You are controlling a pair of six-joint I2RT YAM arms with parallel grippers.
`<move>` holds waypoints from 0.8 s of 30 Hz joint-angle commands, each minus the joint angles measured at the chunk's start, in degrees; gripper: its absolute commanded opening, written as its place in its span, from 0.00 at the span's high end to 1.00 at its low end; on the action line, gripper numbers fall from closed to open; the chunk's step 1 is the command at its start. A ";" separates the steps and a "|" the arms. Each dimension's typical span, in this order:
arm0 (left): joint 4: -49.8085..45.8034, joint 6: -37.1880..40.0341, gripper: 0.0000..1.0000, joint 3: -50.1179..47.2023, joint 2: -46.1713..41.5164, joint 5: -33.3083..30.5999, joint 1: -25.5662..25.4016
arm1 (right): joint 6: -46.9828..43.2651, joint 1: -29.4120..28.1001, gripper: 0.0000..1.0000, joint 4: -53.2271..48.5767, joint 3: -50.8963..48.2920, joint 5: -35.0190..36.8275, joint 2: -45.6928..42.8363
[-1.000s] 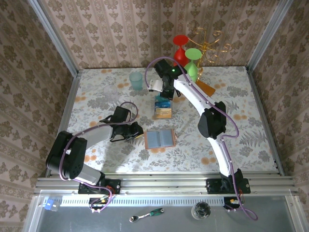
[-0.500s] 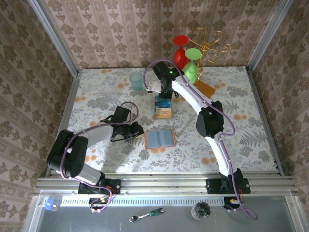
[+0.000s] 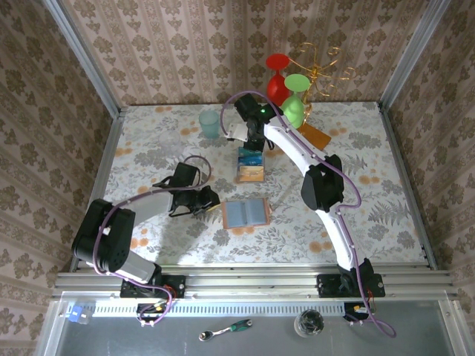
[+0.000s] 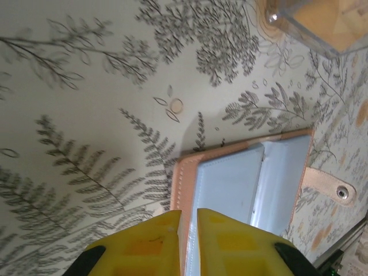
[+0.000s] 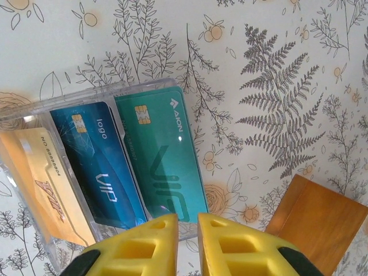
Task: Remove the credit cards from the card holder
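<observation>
three credit cards (image 5: 158, 155) sit in a clear tray (image 5: 86, 94) at 6 o'clock of the right gripper (image 5: 187, 221), barely parted, empty; left gripper (image 4: 188, 215), a slit apart, at 9 o'clock of the card holder (image 4: 230, 184), hold unclear

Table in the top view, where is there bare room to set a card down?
Bare: the wide patch right of the right arm, up to the side rail; the back-left corner beside the teal cup. Crowded: around the card tray, the goblets and the card holder.

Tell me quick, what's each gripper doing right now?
Left gripper: closed on the card holder edge.
Right gripper: slightly open, holding nothing, over the teal card.
</observation>
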State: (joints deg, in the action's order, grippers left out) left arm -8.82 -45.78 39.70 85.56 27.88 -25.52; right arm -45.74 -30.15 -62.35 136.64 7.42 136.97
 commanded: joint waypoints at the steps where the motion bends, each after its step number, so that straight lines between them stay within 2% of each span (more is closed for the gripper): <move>1: -3.51 3.48 0.84 2.56 0.12 -2.42 0.73 | 3.77 0.20 0.76 2.56 -3.74 1.26 -4.74; 6: -11.36 8.83 0.81 6.29 -1.02 -8.21 1.30 | 8.92 -0.08 0.58 9.38 -15.61 0.31 -11.90; 12: -14.56 13.00 0.76 6.76 -2.98 -13.34 4.90 | 16.97 -0.61 0.48 18.98 -31.87 -0.03 -21.77; 15: -15.43 14.70 0.70 6.70 -4.63 -15.80 6.88 | 21.40 -0.61 0.44 23.31 -39.70 -0.06 -26.59; 18: -16.21 17.28 0.61 6.75 -6.93 -20.02 8.17 | 25.21 -0.54 0.39 27.57 -48.19 0.54 -31.60; 21: -15.43 19.26 0.47 5.70 -9.46 -23.36 9.87 | 28.56 -0.37 0.32 31.14 -55.47 2.08 -36.32; 23: -14.26 20.86 0.36 4.92 -10.79 -24.72 10.90 | 30.66 0.12 0.23 33.91 -60.06 3.09 -39.34; 24: -13.97 21.34 0.31 4.94 -11.10 -25.33 11.38 | 31.50 0.38 0.11 34.85 -61.94 3.79 -40.50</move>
State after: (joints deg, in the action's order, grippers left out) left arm -22.74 -28.34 45.41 76.12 7.16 -15.38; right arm -19.66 -30.33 -33.21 78.63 8.43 100.47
